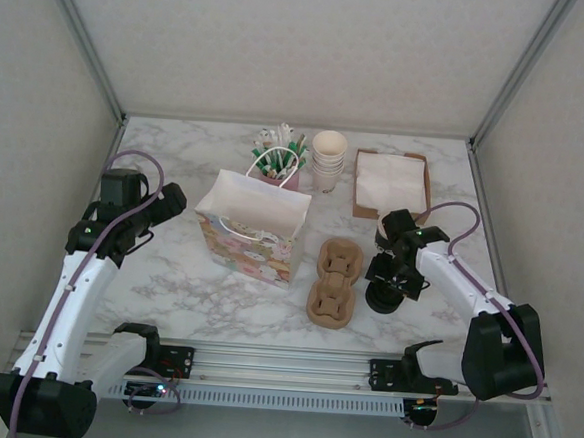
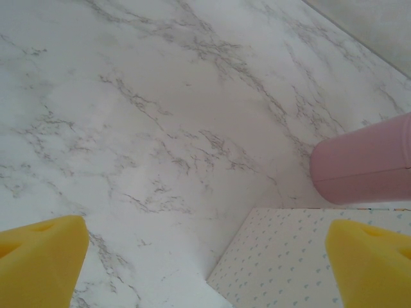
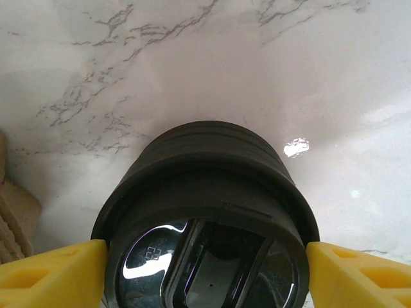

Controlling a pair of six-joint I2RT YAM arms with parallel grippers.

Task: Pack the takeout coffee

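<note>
Right wrist view — right tool flanks stack of black cup lids; left tool agape.

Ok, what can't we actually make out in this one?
- Top view: stack of black cup lids mostly covered by the right claw.
- Right wrist: lid cut by bottom edge; whether fingers touch it is unclear.
- Left wrist: pink holder cut by right edge.
</note>
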